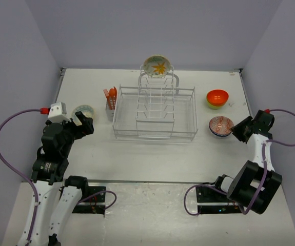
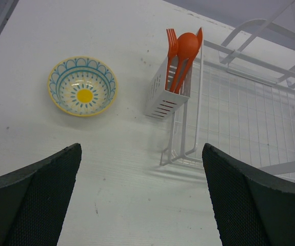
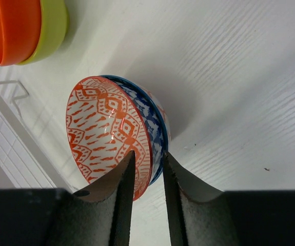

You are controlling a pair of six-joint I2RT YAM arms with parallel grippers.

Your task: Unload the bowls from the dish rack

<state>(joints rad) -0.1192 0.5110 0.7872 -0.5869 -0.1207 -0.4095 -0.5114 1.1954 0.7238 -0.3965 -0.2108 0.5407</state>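
The white wire dish rack (image 1: 155,137) stands mid-table. The cream bowl with an orange flower (image 1: 157,65) stands on edge at the far end of its central row. The orange bowl (image 1: 217,96) sits nested in the lime-green bowl (image 1: 212,105) on the table to the right. My right gripper (image 1: 238,130) is closed over the rim of the red-patterned bowl (image 3: 106,123), one finger inside and one outside, with the bowl on the table. The pale teal bowl (image 2: 82,85) sits on the table at left. My left gripper (image 2: 142,154) is open and empty just short of it.
A white cutlery holder (image 2: 165,92) with orange utensils (image 2: 184,51) hangs on the rack's left end. The rack's near-left corner (image 2: 180,154) lies just ahead of my left fingers. Walls close the table at the back and sides.
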